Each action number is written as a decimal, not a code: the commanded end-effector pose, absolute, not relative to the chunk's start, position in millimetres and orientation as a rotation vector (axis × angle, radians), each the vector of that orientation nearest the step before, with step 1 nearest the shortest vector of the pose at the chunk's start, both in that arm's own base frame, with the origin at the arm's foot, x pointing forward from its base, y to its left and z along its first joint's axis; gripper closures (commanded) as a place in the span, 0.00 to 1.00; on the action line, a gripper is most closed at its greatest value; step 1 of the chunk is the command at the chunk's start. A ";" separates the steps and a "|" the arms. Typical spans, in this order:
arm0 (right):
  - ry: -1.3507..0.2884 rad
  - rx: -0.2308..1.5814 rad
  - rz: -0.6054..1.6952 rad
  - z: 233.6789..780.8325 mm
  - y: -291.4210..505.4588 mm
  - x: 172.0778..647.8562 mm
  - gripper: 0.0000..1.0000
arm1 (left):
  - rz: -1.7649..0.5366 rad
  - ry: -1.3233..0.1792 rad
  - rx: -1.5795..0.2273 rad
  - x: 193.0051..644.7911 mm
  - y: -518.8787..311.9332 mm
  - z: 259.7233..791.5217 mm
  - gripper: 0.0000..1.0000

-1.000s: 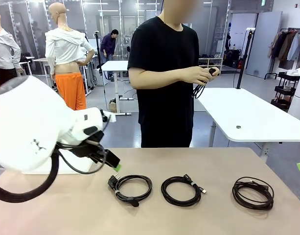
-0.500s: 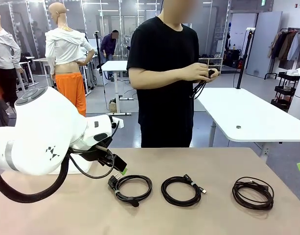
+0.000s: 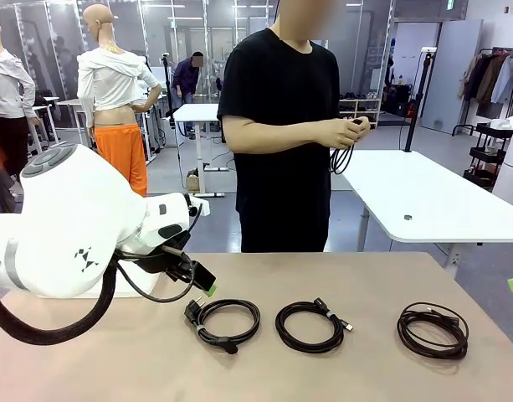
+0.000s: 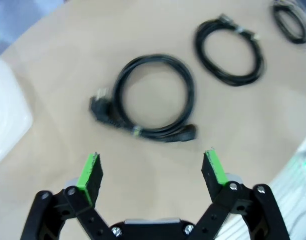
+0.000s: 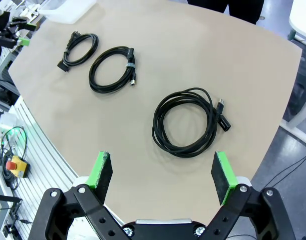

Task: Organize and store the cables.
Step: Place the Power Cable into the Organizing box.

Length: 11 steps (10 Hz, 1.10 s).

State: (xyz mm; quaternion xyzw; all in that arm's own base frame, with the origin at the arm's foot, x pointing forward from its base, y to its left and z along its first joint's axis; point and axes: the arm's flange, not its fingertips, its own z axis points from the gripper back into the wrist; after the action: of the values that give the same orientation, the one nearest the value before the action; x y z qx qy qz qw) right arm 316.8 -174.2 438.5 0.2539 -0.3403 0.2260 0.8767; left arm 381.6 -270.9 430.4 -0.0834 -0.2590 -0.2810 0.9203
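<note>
Hovering tilted toward the leftmost cable [image 4: 188, 97] — left gripper [image 4: 152, 165], jaws spread wide, holding nothing

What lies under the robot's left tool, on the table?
Bare tan table lies beneath the open left tool. Just ahead of its fingers lies the leftmost coiled black cable, untouched. The strip of table beneath the tool's own body is covered.

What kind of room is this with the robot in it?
Probably a robot lab or workshop. A white robot arm hangs over a table with coiled cables laid in a row, and more plain white work tables stand behind on a wide open floor.
</note>
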 end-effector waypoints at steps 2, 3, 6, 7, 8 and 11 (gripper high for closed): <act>-0.710 0.521 0.475 435.5 -174.8 318.6 0.00 | -0.300 -0.310 -0.049 401.5 -345.6 446.1 0.00; -0.710 0.521 0.475 435.5 -174.8 318.6 0.00 | -0.167 -0.241 -0.004 405.5 -349.7 442.8 0.00; -0.710 0.521 0.475 435.5 -174.8 318.6 0.00 | 0.160 -0.158 -0.032 420.0 -348.5 418.6 0.00; -0.710 0.521 0.475 435.5 -174.8 318.6 0.00 | 0.257 -0.181 -0.004 420.1 -353.0 408.1 0.00; -0.710 0.521 0.475 435.5 -174.8 318.6 0.00 | 0.356 -0.208 -0.045 418.8 -355.0 397.3 0.00; -0.710 0.521 0.475 435.5 -174.8 318.6 0.00 | 0.518 -0.191 -0.016 424.6 -351.9 355.8 0.00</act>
State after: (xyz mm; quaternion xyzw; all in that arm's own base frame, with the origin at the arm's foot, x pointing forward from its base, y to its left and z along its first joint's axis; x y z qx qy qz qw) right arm 317.0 -174.0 438.3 0.2545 -0.3405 0.2261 0.8764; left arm 422.0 -345.2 370.3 -0.0223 -0.0761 0.2405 0.9674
